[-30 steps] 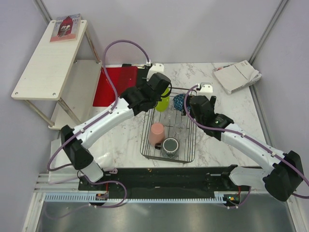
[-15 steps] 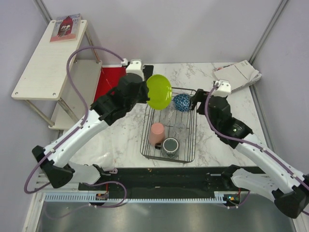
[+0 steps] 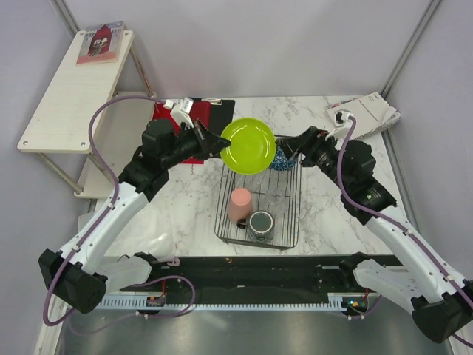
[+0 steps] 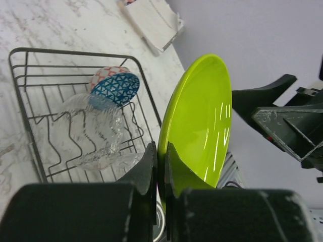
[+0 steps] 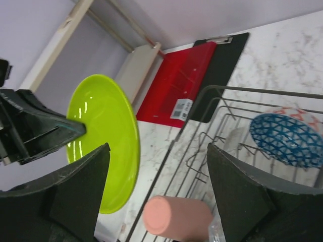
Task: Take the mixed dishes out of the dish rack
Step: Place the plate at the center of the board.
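Observation:
My left gripper (image 3: 222, 142) is shut on the left rim of the lime-green plate (image 3: 247, 146) and holds it nearly flat above the far end of the dish rack (image 3: 222, 214). In the left wrist view the fingers (image 4: 151, 161) pinch the plate (image 4: 202, 116). My right gripper (image 3: 290, 151) is open just right of the plate (image 5: 108, 136), not touching it. In the rack are the pink cup (image 3: 239, 205), dark mug (image 3: 260, 224), clear glass (image 3: 275, 194) and the blue bowl (image 3: 279, 159), which is partly hidden.
A red clipboard (image 3: 168, 112) lies on the table behind my left arm. A white booklet (image 3: 362, 115) lies at the far right corner. A wooden shelf (image 3: 74, 81) stands at the far left.
My left arm lifted the green plate out of the rack and turned it to face the camera. My right arm rose and swung its open gripper toward the plate.

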Action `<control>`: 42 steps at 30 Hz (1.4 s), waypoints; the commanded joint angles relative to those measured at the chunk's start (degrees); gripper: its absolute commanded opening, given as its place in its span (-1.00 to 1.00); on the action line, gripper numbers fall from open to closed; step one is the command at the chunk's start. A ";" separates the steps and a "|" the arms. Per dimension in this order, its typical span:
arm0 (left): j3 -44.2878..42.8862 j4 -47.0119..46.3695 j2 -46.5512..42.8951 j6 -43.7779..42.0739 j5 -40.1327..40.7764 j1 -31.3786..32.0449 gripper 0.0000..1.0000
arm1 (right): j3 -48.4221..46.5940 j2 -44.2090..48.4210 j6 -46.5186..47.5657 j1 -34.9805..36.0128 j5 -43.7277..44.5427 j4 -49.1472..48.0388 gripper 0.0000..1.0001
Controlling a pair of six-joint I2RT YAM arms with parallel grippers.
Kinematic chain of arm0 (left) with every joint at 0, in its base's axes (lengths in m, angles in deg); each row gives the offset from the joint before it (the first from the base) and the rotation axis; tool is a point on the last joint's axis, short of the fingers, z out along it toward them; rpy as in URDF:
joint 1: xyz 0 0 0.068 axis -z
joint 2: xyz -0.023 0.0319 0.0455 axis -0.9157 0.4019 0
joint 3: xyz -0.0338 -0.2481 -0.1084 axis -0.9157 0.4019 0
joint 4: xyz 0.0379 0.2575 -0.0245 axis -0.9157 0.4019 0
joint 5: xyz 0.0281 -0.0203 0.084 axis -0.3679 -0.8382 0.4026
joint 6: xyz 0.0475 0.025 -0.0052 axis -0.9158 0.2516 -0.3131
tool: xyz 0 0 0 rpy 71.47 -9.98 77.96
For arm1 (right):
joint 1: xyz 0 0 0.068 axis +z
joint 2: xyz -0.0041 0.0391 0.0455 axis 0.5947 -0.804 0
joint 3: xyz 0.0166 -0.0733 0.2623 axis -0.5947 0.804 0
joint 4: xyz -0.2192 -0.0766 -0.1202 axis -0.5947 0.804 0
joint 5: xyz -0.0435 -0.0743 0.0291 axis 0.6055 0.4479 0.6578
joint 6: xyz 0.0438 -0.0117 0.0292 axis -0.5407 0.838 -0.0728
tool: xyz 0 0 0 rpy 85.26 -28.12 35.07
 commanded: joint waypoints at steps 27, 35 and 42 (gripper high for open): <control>-0.79 6.06 -3.24 2.22 15.65 -0.50 0.99 | 0.48 -6.47 -5.28 -3.74 -2.86 -5.40 -1.00; 5.88 7.83 -10.71 1.34 19.29 -0.50 0.99 | 0.91 -7.60 -12.83 -23.49 8.92 3.48 -1.00; 12.21 5.80 -17.13 0.38 16.46 0.90 0.96 | 7.41 -15.42 -21.19 -37.23 7.61 -1.43 -1.00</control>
